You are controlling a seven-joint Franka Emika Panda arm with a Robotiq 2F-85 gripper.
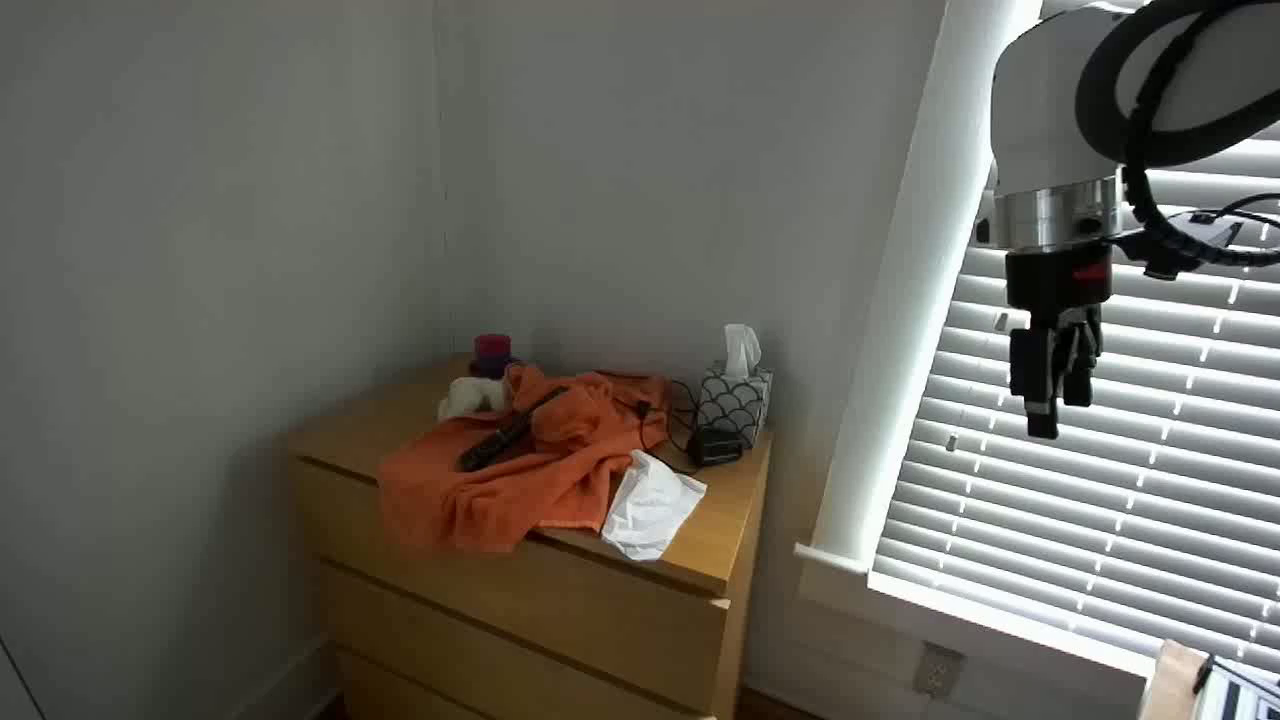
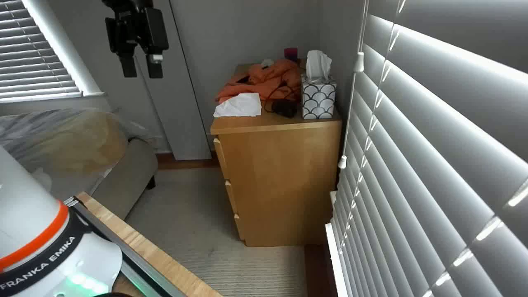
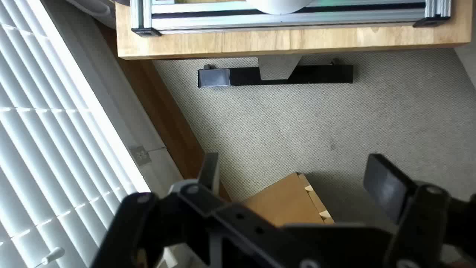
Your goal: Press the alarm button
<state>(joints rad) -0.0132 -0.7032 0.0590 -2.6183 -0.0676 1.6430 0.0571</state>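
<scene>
A small dark box-like object with a black cable sits near the right end of the dresser top, in front of the tissue box. It also shows as a dark lump in an exterior view. I take it as the thing bearing the alarm button; the button itself is too small to see. My gripper hangs high in the air in front of the window blinds, well away from the dresser. It also shows high in an exterior view. In the wrist view its fingers are wide apart with nothing between them.
The wooden dresser carries an orange cloth, a black remote-like stick, a white tissue, a patterned tissue box and a dark red cup. Window blinds stand beside it.
</scene>
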